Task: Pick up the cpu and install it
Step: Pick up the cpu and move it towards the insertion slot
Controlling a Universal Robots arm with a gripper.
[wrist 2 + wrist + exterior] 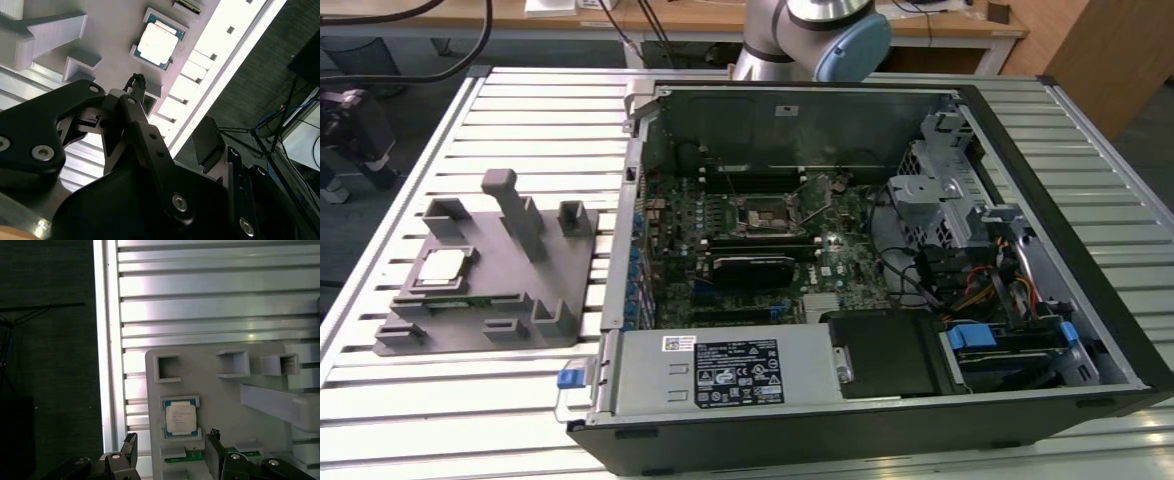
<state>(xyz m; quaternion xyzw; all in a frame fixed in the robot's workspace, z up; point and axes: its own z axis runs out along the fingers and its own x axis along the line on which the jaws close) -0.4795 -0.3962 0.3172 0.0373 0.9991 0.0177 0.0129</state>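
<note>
The cpu (181, 419), a silver-topped square rimmed in green, lies flat near the gray holder's (225, 405) edge. The gripper (172, 456) is spread wide and holds nothing.

No print can be read anywhere. A black-and-white label (736, 372) sits on the power supply (654, 385), near side; the cpu (181, 418) bears faint, illegible marking.

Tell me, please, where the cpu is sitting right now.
The cpu sits in the grey holder at the exterior view's left, outside the computer case.
</note>
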